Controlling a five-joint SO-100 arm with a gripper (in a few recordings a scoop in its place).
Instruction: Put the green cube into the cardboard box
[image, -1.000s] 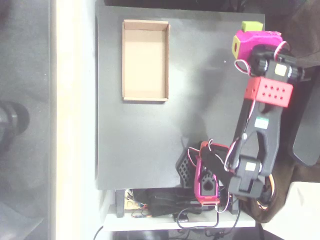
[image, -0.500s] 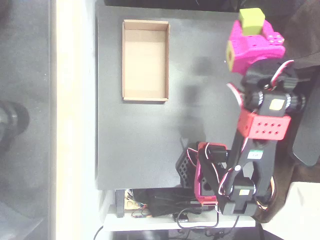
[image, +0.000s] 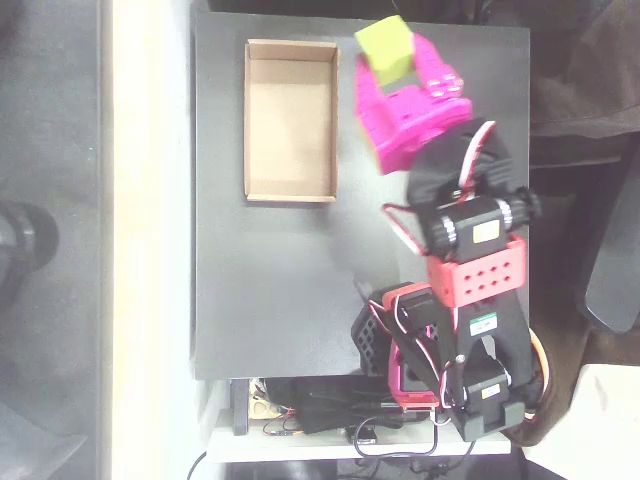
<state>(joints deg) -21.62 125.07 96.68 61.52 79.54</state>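
In the overhead view the green cube (image: 387, 48), small and lime, is held between the magenta fingers of my gripper (image: 392, 60), raised above the far part of the black table (image: 270, 280). The gripper is shut on the cube. The cardboard box (image: 291, 120), a shallow tan tray with nothing inside, lies on the table to the left of the gripper, its right wall a short gap from the cube. The arm reaches up the picture from its base at the bottom right.
The arm's base and a bundle of wires (image: 420, 360) sit at the table's near right corner. A pale strip (image: 150, 240) runs along the table's left side. Bare black table lies below the box.
The gripper has lifted the green cube from the table's far right corner and swung left with it toward the cardboard box. The box has not moved.
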